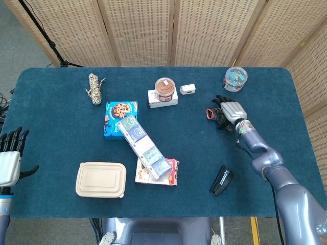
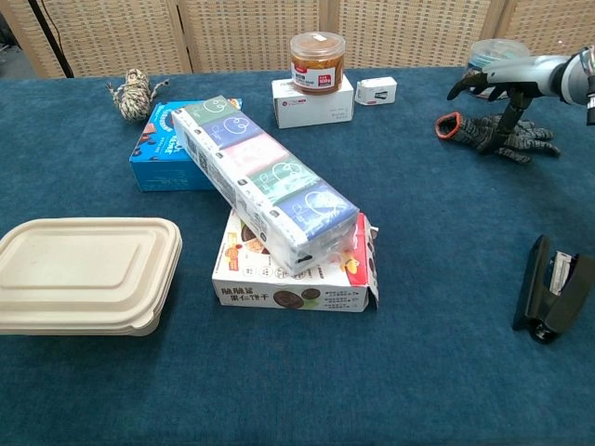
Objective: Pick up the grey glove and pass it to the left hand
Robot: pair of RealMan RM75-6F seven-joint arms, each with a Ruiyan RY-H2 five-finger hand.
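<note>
- Grey glove (image 1: 217, 115) lay flat on worktop (image 1: 56, 138), near far right corner.
- Right hand (image 1: 231, 111) hovered over it, fingers (image 2: 510, 115) spread, one touching glove, not grasping.
- Left hand (image 1: 9, 162) at left edge, fingers released, holding nothing.

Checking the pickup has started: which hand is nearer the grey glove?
Right. The right hand is over the grey glove, fingers spread, one fingertip down on it. The left hand hangs off the table's opposite edge, far from the glove.
</note>
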